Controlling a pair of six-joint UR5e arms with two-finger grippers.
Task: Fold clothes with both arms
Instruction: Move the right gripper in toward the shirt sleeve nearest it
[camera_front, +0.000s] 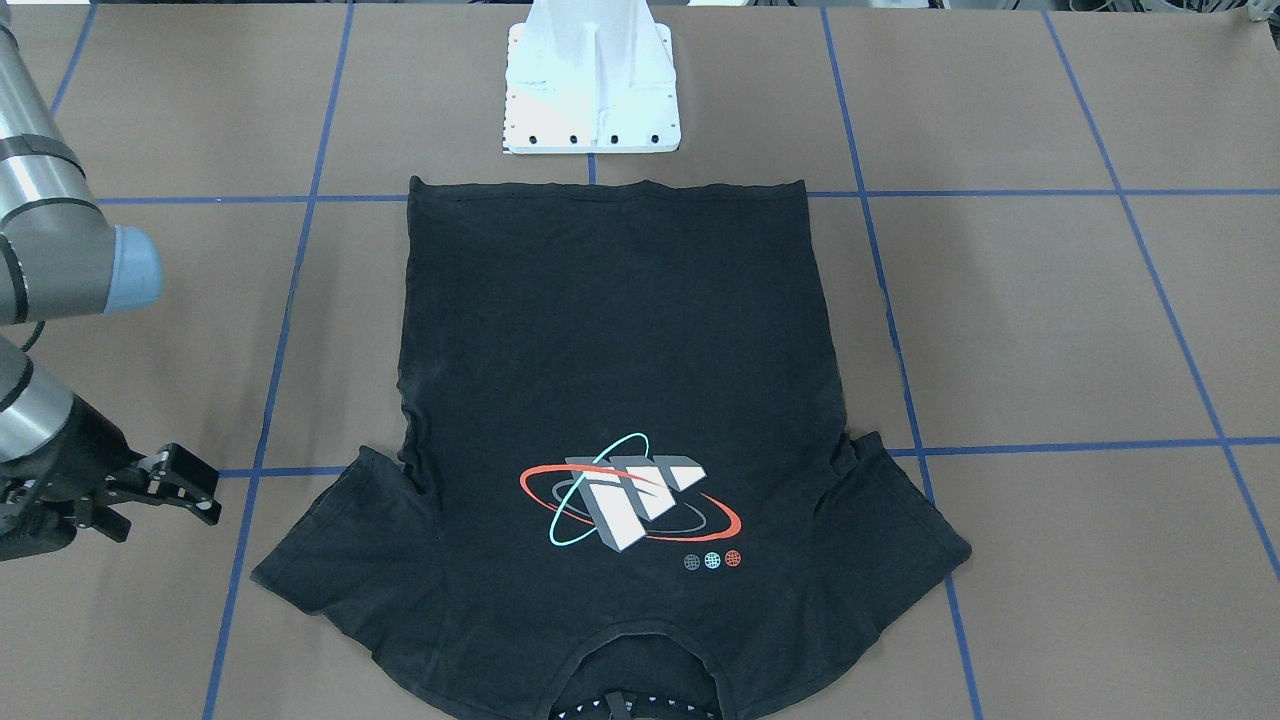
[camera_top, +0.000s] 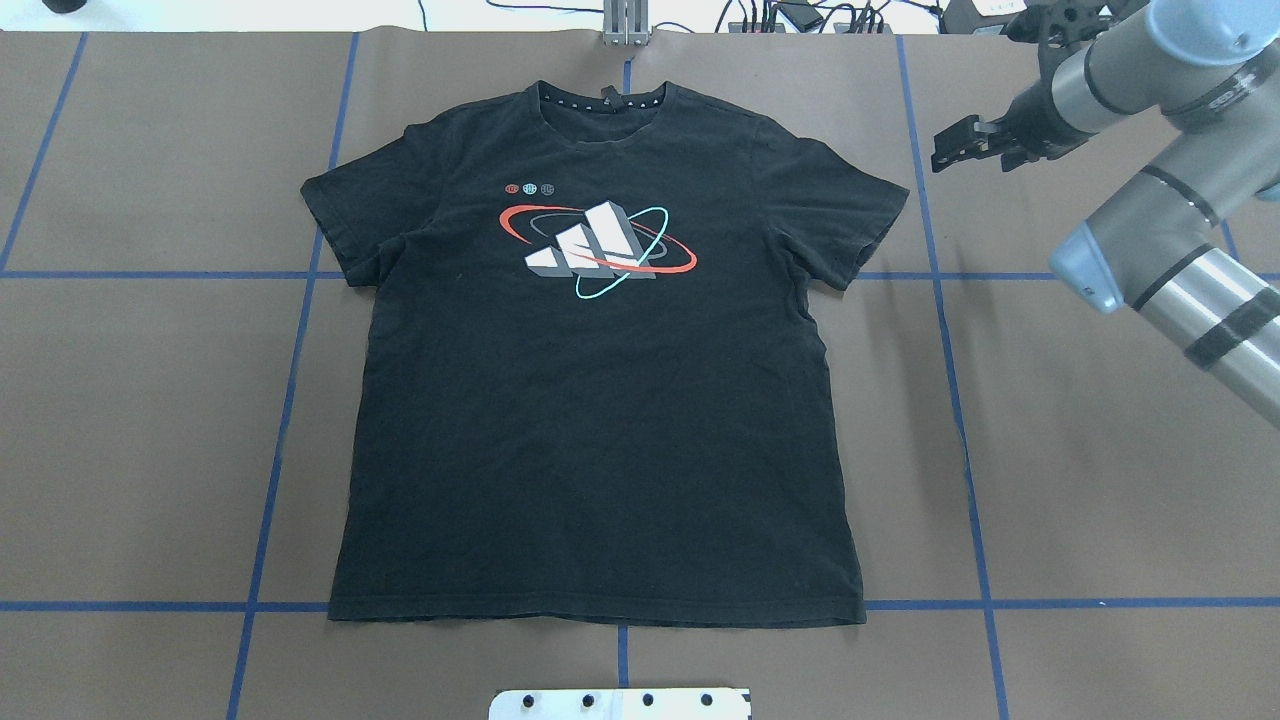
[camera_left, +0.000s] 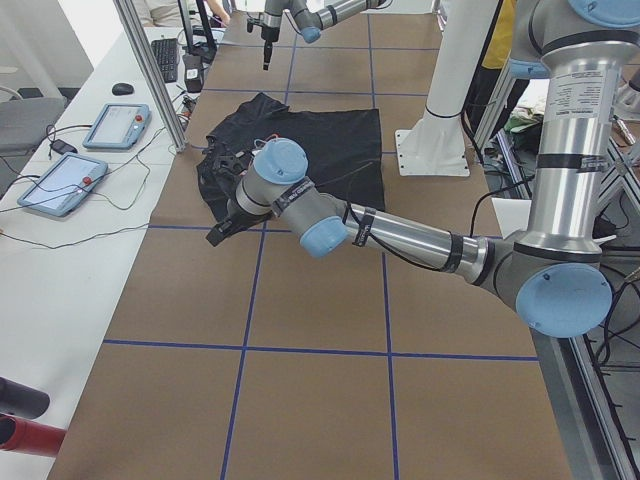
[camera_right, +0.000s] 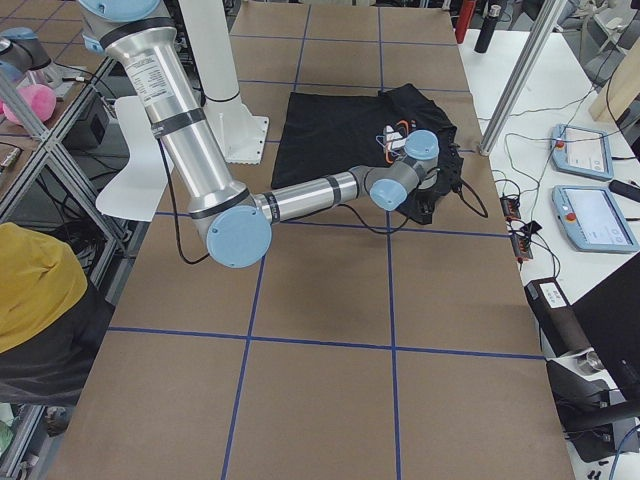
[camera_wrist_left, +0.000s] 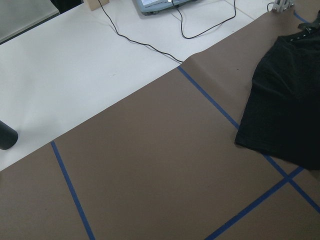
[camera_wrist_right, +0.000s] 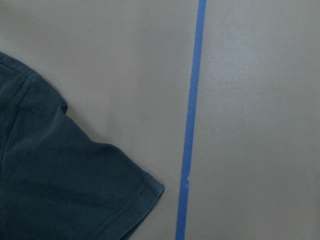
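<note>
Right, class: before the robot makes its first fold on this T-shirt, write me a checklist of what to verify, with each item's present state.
1. T-shirt lies flat, logo up: ok.
2. Both sleeves spread out, neither tucked under: ok.
3. Right gripper open and holding nothing: ok.
4. Right gripper beside the sleeve, not touching the cloth: ok.
5. Left gripper open: cannot tell; it shows only in the left side view.
6. Hem apart from the white mounting base: ok.
</note>
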